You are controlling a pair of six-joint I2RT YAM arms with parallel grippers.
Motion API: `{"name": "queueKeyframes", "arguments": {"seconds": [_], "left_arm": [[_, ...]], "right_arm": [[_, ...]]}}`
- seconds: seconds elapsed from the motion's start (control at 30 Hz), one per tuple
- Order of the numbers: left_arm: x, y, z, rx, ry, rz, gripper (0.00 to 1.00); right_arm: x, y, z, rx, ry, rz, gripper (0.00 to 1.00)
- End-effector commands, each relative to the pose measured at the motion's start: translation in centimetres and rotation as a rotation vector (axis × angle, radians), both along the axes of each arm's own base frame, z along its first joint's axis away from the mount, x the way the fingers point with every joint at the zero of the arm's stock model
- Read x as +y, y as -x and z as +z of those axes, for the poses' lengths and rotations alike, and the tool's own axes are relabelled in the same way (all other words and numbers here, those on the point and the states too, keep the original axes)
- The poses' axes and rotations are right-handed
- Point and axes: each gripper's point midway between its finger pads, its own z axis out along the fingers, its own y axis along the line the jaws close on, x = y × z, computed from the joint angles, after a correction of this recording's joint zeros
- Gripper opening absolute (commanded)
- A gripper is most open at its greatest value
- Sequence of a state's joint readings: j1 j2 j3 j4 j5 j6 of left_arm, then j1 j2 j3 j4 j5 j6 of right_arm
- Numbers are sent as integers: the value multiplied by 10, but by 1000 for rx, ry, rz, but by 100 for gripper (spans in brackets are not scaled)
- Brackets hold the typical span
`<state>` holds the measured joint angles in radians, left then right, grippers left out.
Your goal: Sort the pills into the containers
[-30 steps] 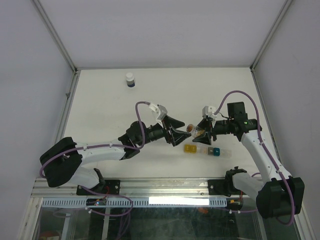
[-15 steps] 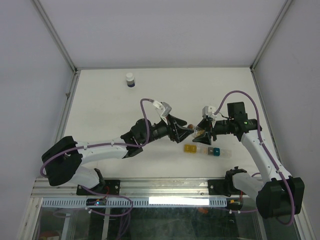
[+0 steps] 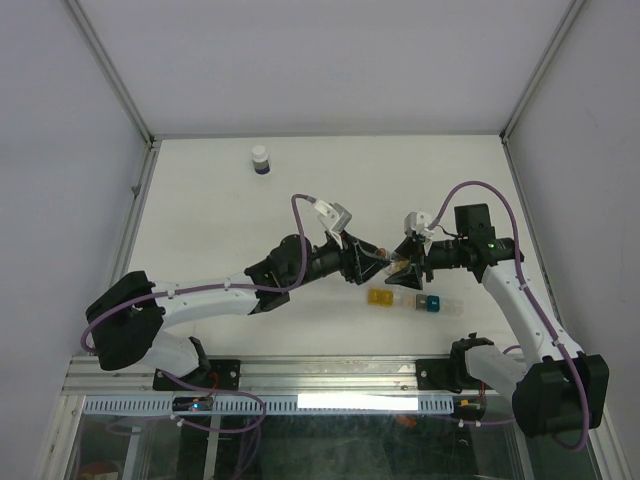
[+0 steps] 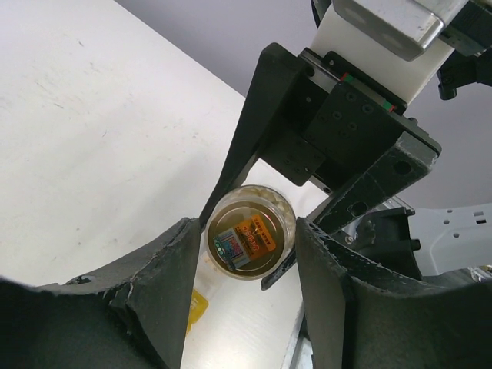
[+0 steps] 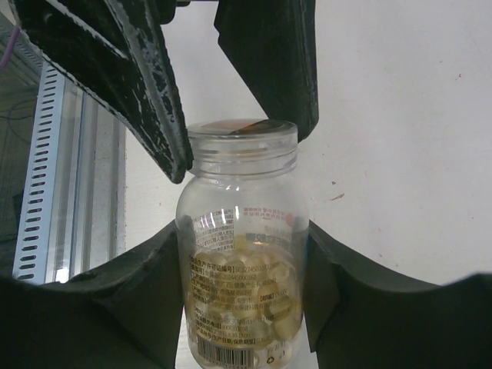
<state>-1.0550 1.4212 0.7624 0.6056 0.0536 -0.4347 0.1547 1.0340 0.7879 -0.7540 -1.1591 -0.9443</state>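
My right gripper is shut on a small clear vial and holds it above the table. The pills, pale tan bits, lie piled inside it. My left gripper is open, and its fingers stand on either side of the vial's top end with a small gap on each side. The left wrist view looks straight at that round end, which carries an orange label. The containers, a yellow, clear, teal, clear strip, lie on the table just below both grippers. The yellow end shows in the left wrist view.
A white-capped dark blue bottle stands at the far left of the white table. Metal frame rails run along the table's sides. A slotted cable rail lies at the near edge.
My left arm has reached right, bringing its open jaws from short of the vial to around its top end. The right arm and vial have stayed put.
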Motion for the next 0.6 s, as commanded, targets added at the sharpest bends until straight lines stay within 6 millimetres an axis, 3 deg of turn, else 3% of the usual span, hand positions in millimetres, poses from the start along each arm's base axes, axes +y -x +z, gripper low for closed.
{"name": "queueKeyframes", "arguments": {"seconds": [0.0, 0.13, 0.3, 0.53, 0.57], "left_arm": [[-7, 0, 23, -13, 38, 3, 52], [-9, 0, 22, -1, 20, 0, 42], [-10, 3, 20, 20, -3, -14, 40], [-13, 2, 21, 134, -5, 7, 0], [-12, 0, 20, 174, 5, 30, 0]], "right_arm": [[3, 0, 10, -36, -34, 20, 0], [3, 0, 10, -35, -34, 20, 0], [3, -1, 10, -34, -33, 20, 0], [2, -4, 9, -32, -25, 5, 0], [2, -7, 8, -32, -19, -6, 0]]}}
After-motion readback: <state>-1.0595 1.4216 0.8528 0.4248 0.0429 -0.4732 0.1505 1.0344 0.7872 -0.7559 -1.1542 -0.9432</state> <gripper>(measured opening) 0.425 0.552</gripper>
